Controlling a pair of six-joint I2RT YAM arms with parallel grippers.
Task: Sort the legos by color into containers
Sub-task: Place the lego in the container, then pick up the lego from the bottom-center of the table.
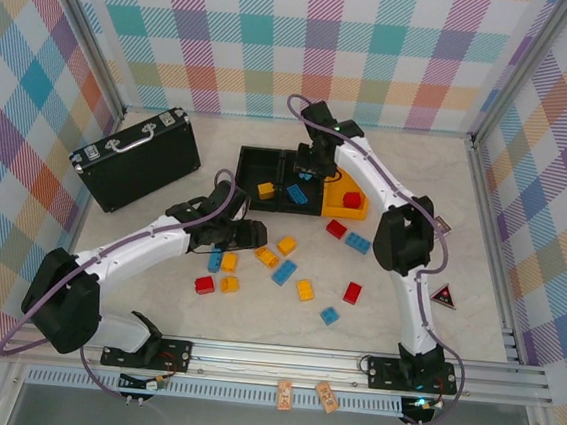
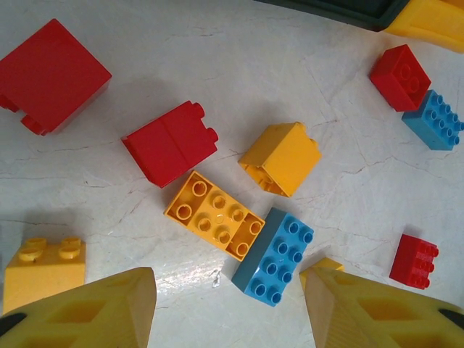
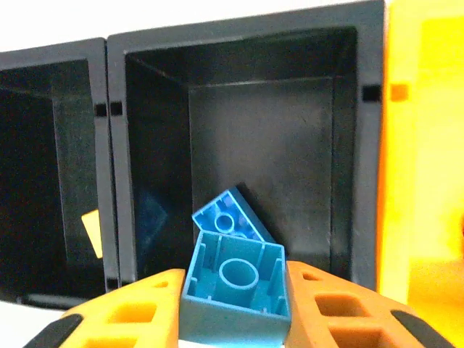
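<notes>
My right gripper (image 3: 235, 270) is shut on a blue lego (image 3: 235, 290), held hollow side up over the middle black container (image 3: 275, 123). Another blue lego (image 3: 230, 216) lies inside that container. The left black container (image 1: 243, 173) holds a yellow lego (image 1: 266, 190). In the orange container (image 1: 336, 212) there is a red lego (image 1: 352, 199). My left gripper (image 2: 228, 304) is open low over the table, with a blue lego (image 2: 274, 255) just beyond its yellow fingertips (image 2: 109, 308). Several red, yellow and blue legos lie loose around it.
A larger black case (image 1: 136, 156) with a handle lies at the back left. A small triangular sign (image 1: 444, 296) sits by the right arm. Loose legos spread from a red one (image 1: 204, 284) to a blue one (image 1: 358, 243). Plaid walls enclose the table.
</notes>
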